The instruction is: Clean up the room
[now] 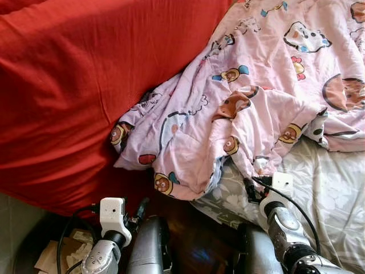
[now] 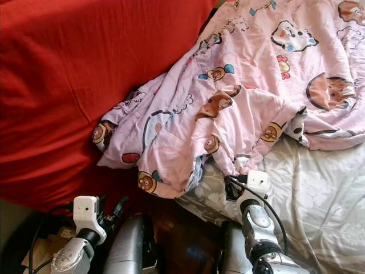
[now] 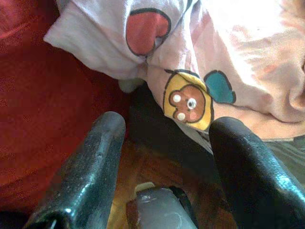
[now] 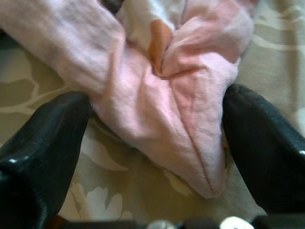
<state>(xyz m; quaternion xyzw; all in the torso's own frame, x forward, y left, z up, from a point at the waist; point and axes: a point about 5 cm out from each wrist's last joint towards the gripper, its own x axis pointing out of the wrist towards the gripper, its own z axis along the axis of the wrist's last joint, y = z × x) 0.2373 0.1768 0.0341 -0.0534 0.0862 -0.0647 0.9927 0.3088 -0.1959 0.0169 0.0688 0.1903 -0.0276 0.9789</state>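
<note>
Bright daylight washes out the pink quilt (image 3: 248,43) beyond the left fingers (image 3: 90,171), which carry glare. Both wrist views are soft; the gap under the fingers lies in shadow.

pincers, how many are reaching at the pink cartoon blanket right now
2. The right pincer is open around a hanging corner of the pink blanket, over the grey floral sheet. The left pincer is open just below the blanket's lower edge, beside the red cover.

**No writing to read**

We find no readable words, labels, brands or numbers. The pink blanket (image 1: 268,85) carries only cartoon prints, such as a bear face and a red heart, without any letters we can make out.
</note>
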